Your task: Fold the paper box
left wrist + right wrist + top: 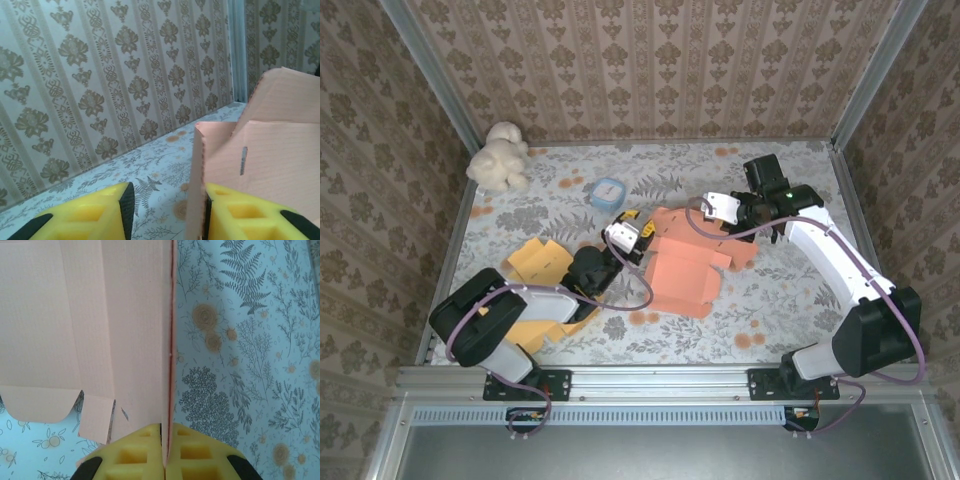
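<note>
- paper box (680, 270) lies half-formed at the middle of the bench (770, 300), between the two claws; its salmon card is partly opened out, with some panels flat and at least one raised;
- step in hand, as I judge it: lifting and creasing the side walls; the box is far from closed, since flaps and tabs hang loose at its lower edge in the right wrist view (100, 315);
- right claw (720, 210) sits at the box's far right corner; in its own view the yellow pads (145, 455) are pinched tight on a thin panel seen edge-on, so this claw (166, 440) holds the box;
- left claw (625, 235) is at the box's left edge; its own view shows it wide (167, 202), with an upright wall of the box (270, 150) in the gap, just beside the right-hand pad and not clamped;
- next move probably calls for the left claw to close on that wall, or press it over along its crease, while the right one steadies the card; thin card may buckle if pulled unevenly;
- left arm lies low across the bench from the near left; right arm reaches from the near right, its forearm angled left towards the box;
- yellow card sheet (535, 262), blue tub (608, 192) and plush toy (500, 155) sit apart to the left.
</note>
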